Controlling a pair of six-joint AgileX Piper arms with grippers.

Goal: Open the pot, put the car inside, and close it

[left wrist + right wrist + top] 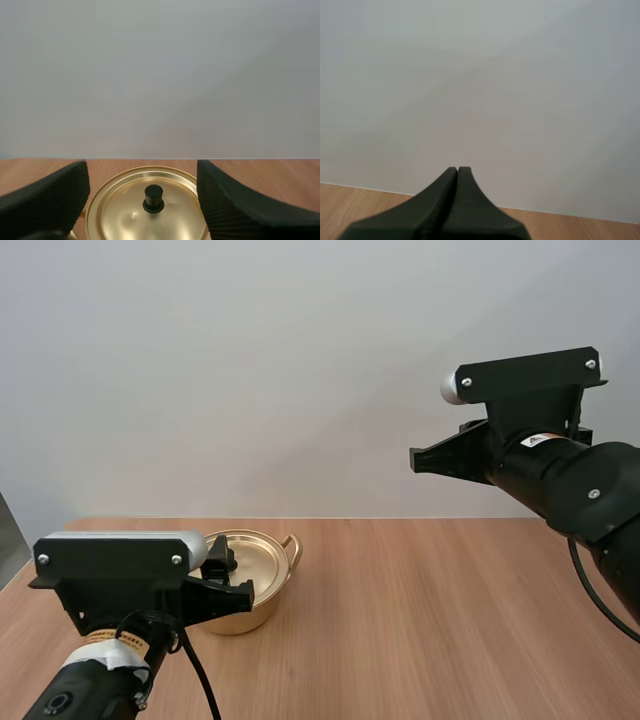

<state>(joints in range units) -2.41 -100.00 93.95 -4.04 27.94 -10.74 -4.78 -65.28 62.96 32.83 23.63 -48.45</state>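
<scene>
A golden pot (262, 585) stands at the left of the wooden table, its lid (150, 207) on, with a black knob (154, 197) in the middle of the lid. My left gripper (228, 580) hovers at the pot's near side. In the left wrist view it (142, 200) is open, one ribbed finger (50, 197) on either side of the knob and not touching it. My right gripper (420, 460) hangs high over the table's right half, its fingers (457, 200) shut together on nothing.
The wooden table (420, 620) stretches bare to the right of the pot. A plain pale wall (300, 360) rises behind its far edge.
</scene>
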